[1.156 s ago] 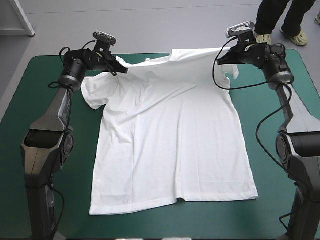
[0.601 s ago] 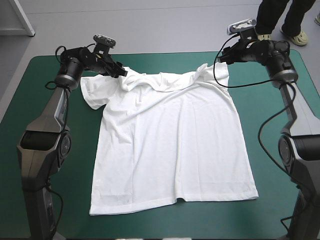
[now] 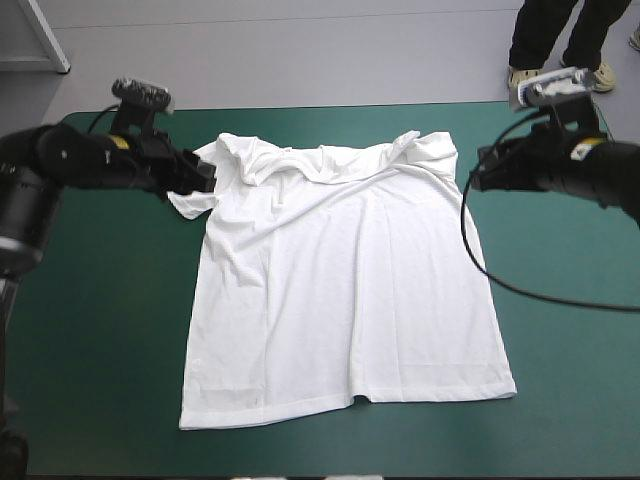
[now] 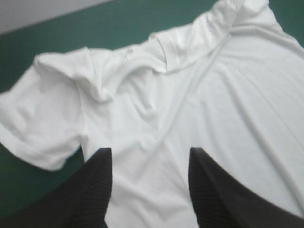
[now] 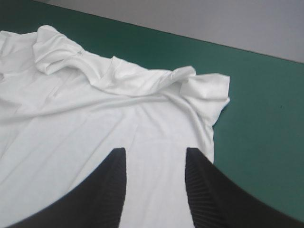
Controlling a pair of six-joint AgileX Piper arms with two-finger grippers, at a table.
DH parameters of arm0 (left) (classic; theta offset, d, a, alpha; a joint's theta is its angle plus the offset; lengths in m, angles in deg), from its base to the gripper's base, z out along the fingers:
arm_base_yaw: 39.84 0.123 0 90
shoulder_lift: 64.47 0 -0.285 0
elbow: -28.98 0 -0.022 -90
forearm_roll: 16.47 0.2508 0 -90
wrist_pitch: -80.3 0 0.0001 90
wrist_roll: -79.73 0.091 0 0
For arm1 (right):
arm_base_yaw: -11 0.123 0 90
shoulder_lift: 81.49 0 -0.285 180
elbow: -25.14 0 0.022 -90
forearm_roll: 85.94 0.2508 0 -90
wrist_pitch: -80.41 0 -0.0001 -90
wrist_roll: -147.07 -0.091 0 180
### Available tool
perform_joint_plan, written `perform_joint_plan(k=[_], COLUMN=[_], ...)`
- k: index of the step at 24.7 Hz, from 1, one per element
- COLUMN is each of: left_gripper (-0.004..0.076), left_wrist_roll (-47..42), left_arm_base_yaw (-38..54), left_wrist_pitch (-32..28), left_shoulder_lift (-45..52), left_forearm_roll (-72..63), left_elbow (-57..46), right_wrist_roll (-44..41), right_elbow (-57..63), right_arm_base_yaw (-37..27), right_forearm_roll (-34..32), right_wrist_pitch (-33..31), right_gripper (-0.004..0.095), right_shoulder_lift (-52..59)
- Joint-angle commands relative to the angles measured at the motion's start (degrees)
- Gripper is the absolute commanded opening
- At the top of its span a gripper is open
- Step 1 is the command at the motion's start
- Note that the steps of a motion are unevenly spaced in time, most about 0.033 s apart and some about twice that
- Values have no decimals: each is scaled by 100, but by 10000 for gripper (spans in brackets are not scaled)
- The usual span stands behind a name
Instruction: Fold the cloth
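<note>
- T-shirt [image 3: 340,290]: soft, light, limp; flat on bench [image 3: 90,330], collar rumpled at 12 o'clock.
- Left claw [image 4: 149,153], right claw [image 5: 154,151]: both wide, empty.
- Recommend gripping shoulder seams.

T-shirt [image 3: 340,300] roughly central on table [image 3: 100,330]

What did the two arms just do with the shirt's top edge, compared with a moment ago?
Both sets of jaws let go of the T-shirt at its shoulders and now stand open. The left arm drew back leftward, the right arm rightward. The collar end, earlier stretched out farther back, lies bunched and slightly nearer. The hem stayed flat in place.
</note>
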Motion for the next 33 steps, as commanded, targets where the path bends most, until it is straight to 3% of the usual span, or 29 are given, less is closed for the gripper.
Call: perform_joint_plan(k=[1,6,12,20,33], left_gripper=[361,361,361,361,361], left_wrist_roll=[-194,-717,-1079,-1368,-1266], left_arm_base_yaw=[-24,-24,-24,-24,-24], left_wrist_pitch=[-381,-557,-37,576,345], left_shoulder_lift=[1052,2453,3485,3897,3605], left_forearm_roll=[-235,-235,-288,321,-380], left_elbow=[-1189,-3159,-5156,-6049,-6363], right_wrist_roll=[-20,-33,-74,-74,-63], right_elbow=[1077,2470,3455,3533,3533], right_arm_base_yaw=[-54,-54,-54,-54,-54], right_forearm_roll=[164,164,202,223,316], right_wrist_pitch=[625,820,759,489,560], right_gripper=[374,373,373,375,374], right_shoulder_lift=[1073,2020,2609,2659,2659])
